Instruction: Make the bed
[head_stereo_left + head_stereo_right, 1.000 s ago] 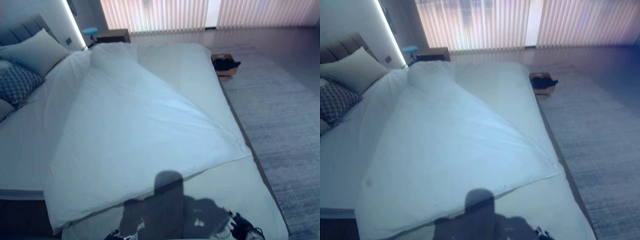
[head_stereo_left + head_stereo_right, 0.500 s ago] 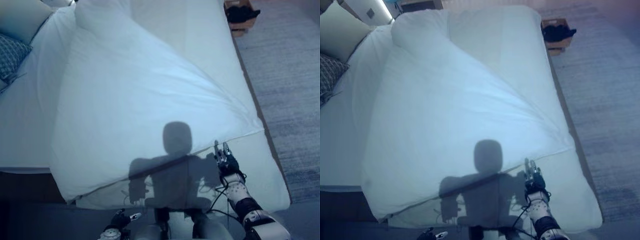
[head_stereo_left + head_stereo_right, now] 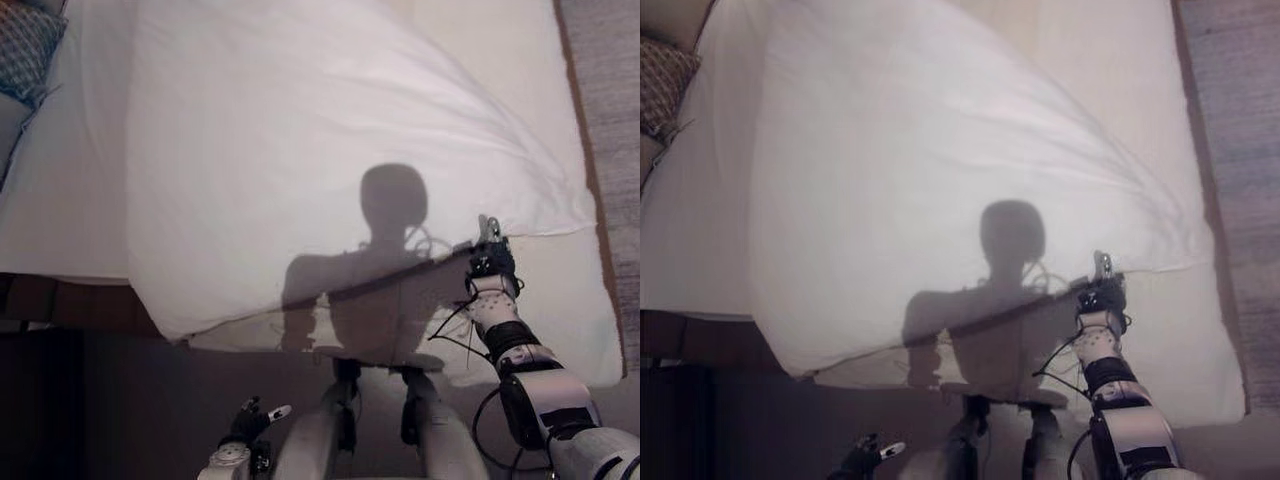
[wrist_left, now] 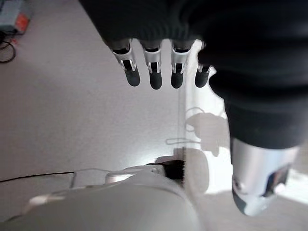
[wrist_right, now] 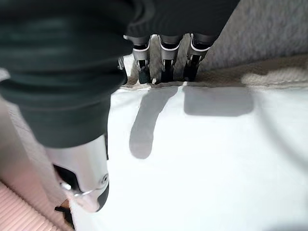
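Right hand point(image 3: 491, 262) at duvet point(image 3: 300, 150) edge

Head eyes look steeply down, sharing the duvet point(image 3: 300, 150), wrist views close

A white duvet point(image 3: 330, 130) lies spread crookedly over the bed point(image 3: 560, 330), filling the middle and upper part of the frame. Its lower edge runs slantwise from the lower left up to a corner at right of centre. Soft folds fan out toward that right corner. Below the edge, at lower right, the white sheet shows bare.
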Robot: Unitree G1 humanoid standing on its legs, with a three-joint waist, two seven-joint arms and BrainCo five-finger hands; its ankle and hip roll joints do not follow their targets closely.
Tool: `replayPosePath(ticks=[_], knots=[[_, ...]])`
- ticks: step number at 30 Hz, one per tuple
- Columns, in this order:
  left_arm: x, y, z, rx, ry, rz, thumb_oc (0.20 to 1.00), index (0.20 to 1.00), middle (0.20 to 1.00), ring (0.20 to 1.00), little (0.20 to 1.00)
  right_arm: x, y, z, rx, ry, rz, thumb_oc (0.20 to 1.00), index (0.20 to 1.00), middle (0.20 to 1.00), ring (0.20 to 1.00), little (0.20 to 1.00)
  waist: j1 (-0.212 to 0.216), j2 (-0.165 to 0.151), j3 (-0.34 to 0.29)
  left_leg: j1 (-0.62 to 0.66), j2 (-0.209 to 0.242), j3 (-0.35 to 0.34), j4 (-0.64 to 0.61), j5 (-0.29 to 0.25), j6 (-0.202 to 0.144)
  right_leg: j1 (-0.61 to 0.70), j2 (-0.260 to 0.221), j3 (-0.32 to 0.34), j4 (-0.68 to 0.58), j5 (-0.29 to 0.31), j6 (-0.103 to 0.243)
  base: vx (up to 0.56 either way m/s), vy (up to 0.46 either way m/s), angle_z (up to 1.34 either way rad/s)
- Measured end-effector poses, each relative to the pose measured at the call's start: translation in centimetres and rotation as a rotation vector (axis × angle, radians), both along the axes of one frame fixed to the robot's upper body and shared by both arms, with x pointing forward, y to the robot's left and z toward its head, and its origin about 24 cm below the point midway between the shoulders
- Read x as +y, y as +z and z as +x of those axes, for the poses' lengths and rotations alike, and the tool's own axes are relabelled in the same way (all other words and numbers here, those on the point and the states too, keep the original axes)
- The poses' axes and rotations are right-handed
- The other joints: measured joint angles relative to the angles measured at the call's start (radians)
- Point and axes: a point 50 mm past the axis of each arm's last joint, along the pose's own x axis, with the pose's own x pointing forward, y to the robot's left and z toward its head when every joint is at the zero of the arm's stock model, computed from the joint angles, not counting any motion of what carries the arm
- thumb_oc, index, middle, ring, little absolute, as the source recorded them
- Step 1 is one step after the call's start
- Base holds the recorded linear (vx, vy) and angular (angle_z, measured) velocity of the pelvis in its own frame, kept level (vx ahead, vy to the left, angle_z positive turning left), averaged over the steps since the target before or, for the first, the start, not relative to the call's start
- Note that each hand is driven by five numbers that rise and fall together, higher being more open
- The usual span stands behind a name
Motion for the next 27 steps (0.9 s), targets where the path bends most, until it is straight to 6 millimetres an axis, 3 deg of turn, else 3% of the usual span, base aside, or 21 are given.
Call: replayPosePath(ticks=[7, 12, 18, 26, 27], knots=[[-0.6, 0.8, 1.2, -0.069, 0.007, -0.039, 1.000, 1.000, 1.000, 1.000, 1.000, -2.1, 6.2, 1.9, -0.071, -0.075, -0.066, 1.000, 1.000, 1.000, 1.000, 1.000, 0.023, 0.025, 0.050, -0.101, 0.000, -0.036, -0.010, 0.038, 0.003, -0.135, -0.007, -0.014, 0.075, 0.001, 0.000, -0.02, -0.024, 0.05], [-0.6, 0.9, 1.3, -0.075, 0.007, -0.043, 1.000, 1.000, 1.000, 1.000, 1.000, -2.4, 8.4, 2.4, -0.091, -0.071, -0.141, 1.000, 1.000, 1.000, 1.000, 1.000, 0.041, 0.024, 0.050, -0.135, -0.005, -0.075, -0.010, 0.054, 0.003, -0.217, -0.026, -0.024, 0.188, -0.049, 0.004, -0.04, -0.013, 0.08], [-0.3, 1.2, 1.7, -0.094, 0.002, -0.043, 1.000, 1.000, 1.000, 1.000, 1.000, -2.7, 11.2, 3.0, -0.071, 0.018, -0.385, 1.000, 1.000, 1.000, 1.000, 1.000, 0.047, 0.006, 0.063, -0.172, -0.026, -0.109, -0.020, 0.078, 0.004, -0.331, -0.073, -0.040, 0.380, -0.123, -0.005, -0.04, -0.037, 0.20], [-0.1, 1.4, 2.0, -0.110, -0.003, -0.039, 1.000, 1.000, 1.000, 1.000, 1.000, -2.1, 13.6, 3.8, -0.045, 0.053, -0.438, 1.000, 1.000, 1.000, 1.000, 1.000, 0.043, -0.006, 0.071, -0.190, -0.025, -0.126, -0.020, 0.096, -0.005, -0.364, -0.087, -0.062, 0.434, -0.139, -0.014, -0.02, -0.009, 0.08], [-0.1, 1.4, 2.0, -0.111, -0.006, -0.039, 1.000, 1.000, 1.000, 1.000, 1.000, -2.2, 13.8, 3.8, -0.038, 0.052, -0.453, 0.762, 0.762, 0.762, 0.762, 0.762, 0.043, -0.006, 0.071, -0.191, -0.025, -0.131, -0.020, 0.098, -0.006, -0.364, -0.089, -0.066, 0.437, -0.141, -0.017, -0.02, -0.035, 0.21]])
